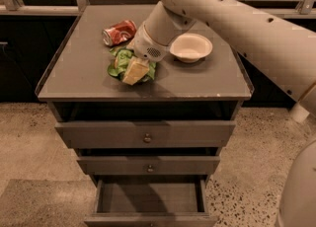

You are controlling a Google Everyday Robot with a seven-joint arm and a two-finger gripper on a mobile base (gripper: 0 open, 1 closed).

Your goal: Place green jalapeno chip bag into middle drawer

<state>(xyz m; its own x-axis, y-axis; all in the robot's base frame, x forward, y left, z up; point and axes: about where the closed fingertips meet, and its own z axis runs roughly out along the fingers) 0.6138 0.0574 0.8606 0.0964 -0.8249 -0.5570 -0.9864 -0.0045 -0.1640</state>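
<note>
The green jalapeno chip bag (118, 64) lies crumpled on the cabinet top, left of centre, just in front of the red soda can (119, 31). My gripper (134, 71) reaches down from the upper right and sits right on top of the bag, covering its right half. The middle drawer (148, 165) is pushed in, or nearly so, with its knob showing. The bottom drawer (148, 217) below it is pulled out, and I see nothing in it.
A white bowl (191, 47) stands on the cabinet top right of my gripper. The top drawer (145, 133) juts out a little. My arm (237, 18) spans the upper right. Speckled floor surrounds the cabinet.
</note>
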